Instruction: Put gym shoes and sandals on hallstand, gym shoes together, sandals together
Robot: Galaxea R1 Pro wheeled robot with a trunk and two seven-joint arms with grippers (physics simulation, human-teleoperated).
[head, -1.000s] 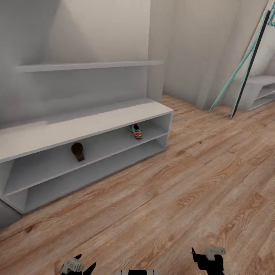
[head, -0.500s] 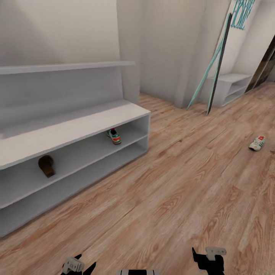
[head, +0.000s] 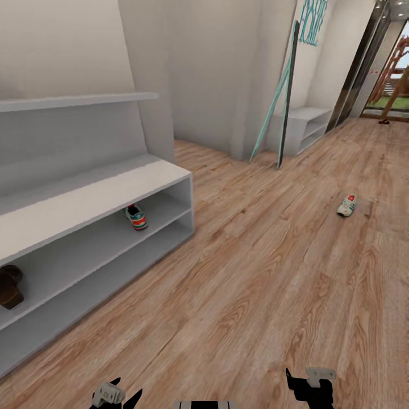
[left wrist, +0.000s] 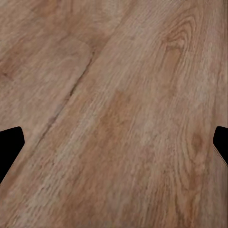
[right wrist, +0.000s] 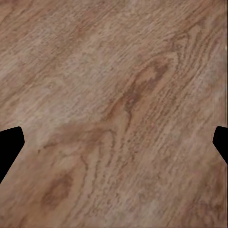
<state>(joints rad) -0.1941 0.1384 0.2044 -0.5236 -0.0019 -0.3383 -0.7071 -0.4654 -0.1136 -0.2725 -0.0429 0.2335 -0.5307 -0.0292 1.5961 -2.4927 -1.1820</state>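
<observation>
Sandal on rack: a brown sandal [head: 10, 286] sits at the 9 o'clock edge of the head view, on the upper open shelf of the hallstand [head: 96, 200], partly cut off by the frame.
Gym shoe on rack: one gym shoe [head: 135, 216] rests on the same shelf near the stand's end wall, well apart from the sandal, roughly 9 o'clock from the view's centre.
Corridor floor: wood-grain planks [head: 255, 272] run from the stand out toward a doorway at 2 o'clock.
Gym shoe on floor: the second gym shoe [head: 346, 205] lies alone on the planks at about 3 o'clock, well apart from the stand, sole down.
Other sandal: a small dark shape by the far doorway could be it; too small to tell.
Left gripper: the left gripper [head: 116, 395] hangs at 7 o'clock; in its wrist view the fingertips sit at opposite edges over bare floor, so it is spread wide and holds nothing.
Right gripper: the right gripper [head: 309, 386] at 5 o'clock is likewise spread wide and carrying nothing.
Handling: the floor shoe is likely light, with a soft upper and firmer sole.
Grasp: pinching across the sides near the heel collar or midfoot should hold best; the laces and toe would give or slip.
</observation>
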